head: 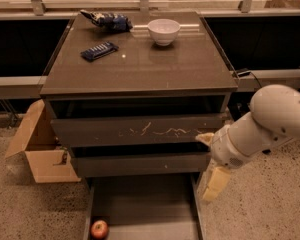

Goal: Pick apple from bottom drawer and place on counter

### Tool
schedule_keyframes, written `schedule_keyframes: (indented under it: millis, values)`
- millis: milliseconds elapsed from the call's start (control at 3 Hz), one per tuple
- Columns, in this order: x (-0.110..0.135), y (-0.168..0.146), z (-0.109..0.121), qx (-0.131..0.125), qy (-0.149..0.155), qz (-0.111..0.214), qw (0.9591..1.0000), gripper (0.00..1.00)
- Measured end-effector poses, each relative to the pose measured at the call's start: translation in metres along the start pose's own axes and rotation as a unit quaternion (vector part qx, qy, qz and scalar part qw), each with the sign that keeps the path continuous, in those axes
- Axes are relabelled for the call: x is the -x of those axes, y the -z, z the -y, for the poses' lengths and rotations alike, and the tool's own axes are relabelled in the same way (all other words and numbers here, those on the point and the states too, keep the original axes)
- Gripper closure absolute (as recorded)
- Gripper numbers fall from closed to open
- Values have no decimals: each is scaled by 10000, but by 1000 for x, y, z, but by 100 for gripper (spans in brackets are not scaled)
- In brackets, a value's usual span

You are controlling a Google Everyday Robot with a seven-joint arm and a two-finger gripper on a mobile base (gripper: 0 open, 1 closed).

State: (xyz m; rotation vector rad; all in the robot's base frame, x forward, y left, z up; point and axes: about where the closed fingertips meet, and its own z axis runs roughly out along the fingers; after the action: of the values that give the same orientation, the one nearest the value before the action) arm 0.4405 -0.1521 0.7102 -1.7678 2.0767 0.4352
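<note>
The small red apple (99, 229) lies in the front left corner of the bottom drawer (145, 206), which is pulled out at floor level. The glossy brown-grey counter (140, 66) tops the cabinet. My gripper (209, 161) hangs on the white arm at the cabinet's right side, level with the middle drawer front and above the drawer's right rail. Its pale fingers (215, 184) are spread apart and hold nothing. The apple is well to the left of the gripper and lower.
On the counter stand a white bowl (164, 30), a dark blue bar (99, 50) and a blue snack bag (106, 20). An open cardboard box (40, 151) sits on the floor left of the cabinet. The top drawer front (140, 130) shows pale scratches.
</note>
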Motion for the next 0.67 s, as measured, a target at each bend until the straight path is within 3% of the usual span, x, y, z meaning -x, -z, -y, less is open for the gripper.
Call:
schedule_keyframes:
  millis: [333, 667]
  values:
    - [5, -70, -15, 437, 458, 561, 9964, 0]
    - [5, -70, -15, 437, 458, 561, 9964, 0]
